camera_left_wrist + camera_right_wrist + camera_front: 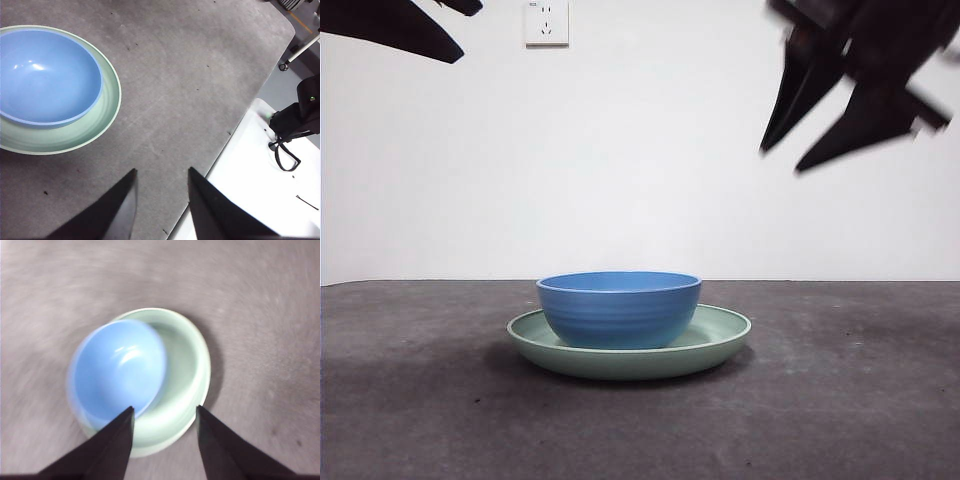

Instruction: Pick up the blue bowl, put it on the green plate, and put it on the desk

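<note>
The blue bowl (620, 310) sits in the green plate (725, 338), which lies on the desk (840, 400). My right gripper (782, 160) hangs high above and to the right of them, blurred, jaws open and empty. In the right wrist view (165, 409) it looks down on the bowl (117, 370), which sits off-centre in the plate (187, 370). My left gripper (160, 174) is open and empty, away from the bowl (45, 75) and plate (107, 107); in the front view it shows only as a black tip (400, 30) at the top left.
A white wall with a socket (546, 22) stands behind the desk. In the left wrist view the desk's edge meets a white surface (250, 185) carrying a black device with a cable (295, 120).
</note>
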Controlling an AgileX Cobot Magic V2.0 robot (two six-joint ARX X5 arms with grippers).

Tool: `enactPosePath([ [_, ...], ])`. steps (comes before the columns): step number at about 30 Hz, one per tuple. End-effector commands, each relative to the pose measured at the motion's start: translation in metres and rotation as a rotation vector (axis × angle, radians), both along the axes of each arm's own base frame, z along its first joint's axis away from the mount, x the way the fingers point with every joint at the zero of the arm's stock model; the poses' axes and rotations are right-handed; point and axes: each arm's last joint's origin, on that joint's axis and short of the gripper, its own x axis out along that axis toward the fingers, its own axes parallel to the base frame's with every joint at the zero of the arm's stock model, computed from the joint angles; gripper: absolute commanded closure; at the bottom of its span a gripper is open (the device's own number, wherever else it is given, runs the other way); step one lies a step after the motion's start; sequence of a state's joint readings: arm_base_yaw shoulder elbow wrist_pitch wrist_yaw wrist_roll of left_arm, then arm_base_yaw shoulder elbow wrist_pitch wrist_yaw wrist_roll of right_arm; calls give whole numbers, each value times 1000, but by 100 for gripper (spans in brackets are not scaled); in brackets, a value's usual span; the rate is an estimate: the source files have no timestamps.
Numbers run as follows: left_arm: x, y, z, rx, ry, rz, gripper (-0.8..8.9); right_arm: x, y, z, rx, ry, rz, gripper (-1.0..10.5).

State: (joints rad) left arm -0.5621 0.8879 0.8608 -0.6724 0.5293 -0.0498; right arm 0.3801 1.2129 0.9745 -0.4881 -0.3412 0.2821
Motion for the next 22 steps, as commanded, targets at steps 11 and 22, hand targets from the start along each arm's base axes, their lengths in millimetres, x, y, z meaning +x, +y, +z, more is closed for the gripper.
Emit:
enactPosePath([
  [11, 0, -2, 2, -5, -12, -14, 650, -84, -15, 36, -75, -44, 248, 750],
  [22, 0, -2, 2, -5, -11, -14, 650, -100, -9, 27, -115, -2, 350, 750],
])
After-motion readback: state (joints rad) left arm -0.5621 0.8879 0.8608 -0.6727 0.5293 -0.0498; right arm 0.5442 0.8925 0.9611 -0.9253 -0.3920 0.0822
